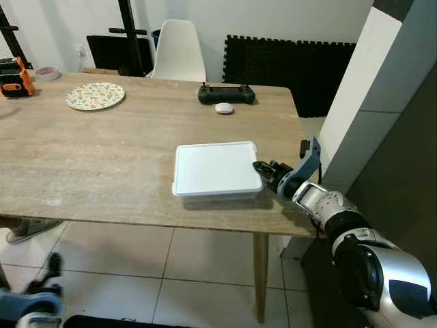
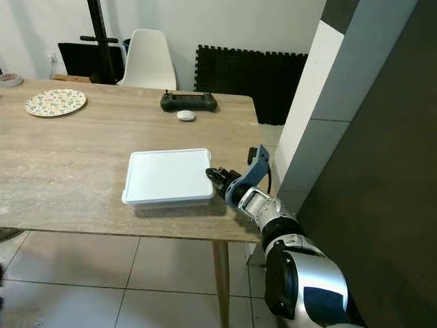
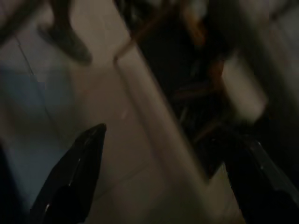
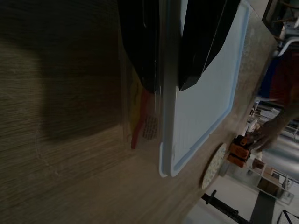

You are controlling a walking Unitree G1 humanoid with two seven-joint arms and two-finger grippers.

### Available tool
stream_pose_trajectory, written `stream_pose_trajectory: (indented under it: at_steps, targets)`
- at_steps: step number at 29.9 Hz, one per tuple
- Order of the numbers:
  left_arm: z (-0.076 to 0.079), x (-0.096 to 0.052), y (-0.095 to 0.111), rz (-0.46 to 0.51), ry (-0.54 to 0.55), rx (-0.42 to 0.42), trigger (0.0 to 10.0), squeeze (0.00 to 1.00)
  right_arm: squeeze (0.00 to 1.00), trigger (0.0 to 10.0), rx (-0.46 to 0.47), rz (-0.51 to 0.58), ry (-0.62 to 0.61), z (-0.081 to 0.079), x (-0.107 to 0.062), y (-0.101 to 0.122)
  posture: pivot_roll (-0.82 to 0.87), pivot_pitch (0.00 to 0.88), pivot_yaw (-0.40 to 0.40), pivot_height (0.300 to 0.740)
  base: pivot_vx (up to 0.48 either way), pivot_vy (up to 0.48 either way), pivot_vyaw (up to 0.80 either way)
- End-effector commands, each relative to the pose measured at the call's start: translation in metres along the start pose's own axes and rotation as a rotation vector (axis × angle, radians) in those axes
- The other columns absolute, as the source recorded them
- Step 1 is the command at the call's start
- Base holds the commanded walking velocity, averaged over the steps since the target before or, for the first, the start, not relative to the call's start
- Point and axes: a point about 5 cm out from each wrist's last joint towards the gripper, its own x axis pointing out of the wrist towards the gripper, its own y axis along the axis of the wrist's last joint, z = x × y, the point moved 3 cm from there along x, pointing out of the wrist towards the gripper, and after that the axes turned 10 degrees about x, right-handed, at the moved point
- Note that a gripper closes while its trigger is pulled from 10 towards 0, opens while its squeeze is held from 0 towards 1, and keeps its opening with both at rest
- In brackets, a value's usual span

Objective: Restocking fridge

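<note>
A flat white lidded container (image 1: pixel 215 167) lies on the wooden table (image 1: pixel 89 164) near its front right corner. My right gripper (image 1: pixel 261 171) reaches in from the right and is shut on the container's right rim. In the right wrist view one black finger (image 4: pixel 140 46) lies against the clear side wall and the other rests on the white lid (image 4: pixel 205 93). A red and yellow label shows through that wall. My left arm (image 1: pixel 31 301) hangs low by the floor, and its gripper (image 3: pixel 173 137) is open over dim tiles.
A patterned plate (image 1: pixel 95 96), a black controller (image 1: pixel 227 93) and a small white object (image 1: pixel 224 108) sit toward the table's far side. An orange tool (image 1: pixel 13 78) is at far left. A white chair (image 1: pixel 179 51) stands behind. A tall white and dark panel (image 1: pixel 382 102) rises close on the right.
</note>
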Motion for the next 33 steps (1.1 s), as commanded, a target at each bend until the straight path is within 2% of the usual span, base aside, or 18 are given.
stream_pose_trajectory:
  at_steps: [1, 5, 6, 7, 8, 10, 11, 12, 13, 16, 17, 19, 20, 22, 25, 29, 32, 33]
  targets:
    - [0.006, 0.010, 0.034, 0.131, -0.085, -0.058, 10.0, 0.00, 0.00, 0.0, -0.011, 0.054, 0.062, -0.009, 0.000, 0.011, -0.01, 0.009, -0.058, 0.740, 0.000, 0.000, 0.00]
    - [0.028, 0.018, 0.057, 0.213, -0.270, -0.117, 10.0, 0.00, 0.00, 0.0, -0.002, 0.082, 0.125, -0.017, 0.001, 0.015, -0.01, 0.009, -0.058, 0.740, 0.000, 0.000, 0.00]
    - [0.048, 0.021, 0.071, 0.244, -0.423, -0.161, 10.0, 0.00, 0.00, 0.0, 0.006, 0.103, 0.168, -0.023, 0.001, 0.019, -0.01, 0.009, -0.059, 0.740, 0.000, 0.000, 0.00]
    - [0.048, 0.021, 0.071, 0.244, -0.423, -0.161, 10.0, 0.00, 0.00, 0.0, 0.006, 0.103, 0.168, -0.023, 0.001, 0.019, -0.01, 0.009, -0.059, 0.740, 0.000, 0.000, 0.00]
    - [0.059, 0.021, 0.077, 0.251, -0.502, -0.179, 10.0, 0.00, 0.00, 0.0, 0.013, 0.113, 0.188, -0.026, 0.001, 0.021, -0.01, 0.009, -0.059, 0.740, 0.000, 0.000, 0.00]
    - [0.092, 0.019, 0.091, 0.261, -0.715, -0.201, 10.0, 0.00, 0.00, 0.0, 0.045, 0.143, 0.239, -0.034, 0.001, 0.027, -0.01, 0.007, -0.055, 0.740, 0.000, 0.000, 0.00]
    - [0.092, 0.019, 0.091, 0.261, -0.715, -0.201, 10.0, 0.00, 0.00, 0.0, 0.045, 0.143, 0.239, -0.034, 0.001, 0.027, -0.01, 0.007, -0.055, 0.740, 0.000, 0.000, 0.00]
    - [0.117, 0.015, 0.098, 0.254, -0.852, -0.215, 10.0, 0.00, 0.00, 0.0, 0.064, 0.168, 0.279, -0.040, 0.000, 0.032, -0.01, 0.006, -0.053, 0.740, 0.000, 0.000, 0.00]
    - [0.117, 0.015, 0.098, 0.254, -0.852, -0.215, 10.0, 0.00, 0.00, 0.0, 0.064, 0.168, 0.279, -0.040, 0.000, 0.032, -0.01, 0.006, -0.053, 0.740, 0.000, 0.000, 0.00]
    - [0.146, 0.007, 0.097, 0.205, -1.000, -0.223, 10.0, 0.00, 0.00, 0.0, 0.080, 0.192, 0.325, -0.046, -0.002, 0.037, -0.01, 0.006, -0.052, 0.740, 0.000, 0.000, 0.00]
    - [0.146, 0.007, 0.097, 0.205, -1.000, -0.223, 10.0, 0.00, 0.00, 0.0, 0.080, 0.192, 0.325, -0.046, -0.002, 0.037, -0.01, 0.006, -0.052, 0.740, 0.000, 0.000, 0.00]
    - [0.164, 0.001, 0.088, 0.139, -1.085, -0.235, 10.0, 0.00, 0.00, 0.0, 0.084, 0.202, 0.367, -0.051, -0.003, 0.041, -0.01, 0.006, -0.053, 0.740, 0.000, 0.000, 0.00]
    - [0.164, 0.001, 0.088, 0.139, -1.085, -0.235, 10.0, 0.00, 0.00, 0.0, 0.084, 0.202, 0.367, -0.051, -0.003, 0.041, -0.01, 0.006, -0.053, 0.740, 0.000, 0.000, 0.00]
    - [0.176, -0.003, 0.073, 0.068, -1.137, -0.238, 10.0, 0.00, 0.00, 0.0, 0.085, 0.208, 0.413, -0.056, -0.005, 0.043, -0.01, 0.007, -0.052, 0.740, 0.000, 0.000, 0.00]
    - [0.180, -0.003, 0.062, 0.022, -1.142, -0.265, 10.0, 0.00, 0.00, 0.0, 0.087, 0.208, 0.450, -0.060, -0.007, 0.045, -0.01, 0.007, -0.052, 0.740, 0.000, 0.000, 0.00]
    - [0.190, -0.012, 0.042, -0.089, -1.167, -0.323, 10.0, 0.00, 0.00, 0.0, 0.079, 0.200, 0.537, -0.069, -0.010, 0.046, -0.01, 0.006, -0.049, 0.740, 0.000, 0.000, 0.00]
    - [0.191, -0.016, 0.014, -0.241, -1.156, -0.362, 10.0, 0.00, 0.00, 0.0, 0.053, 0.170, 0.646, -0.080, -0.016, 0.044, 0.00, 0.003, -0.046, 0.740, 0.000, 0.000, 0.00]
    - [0.191, -0.016, 0.014, -0.241, -1.156, -0.362, 10.0, 0.00, 0.00, 0.0, 0.053, 0.170, 0.646, -0.080, -0.016, 0.044, 0.00, 0.003, -0.046, 0.740, 0.000, 0.000, 0.00]
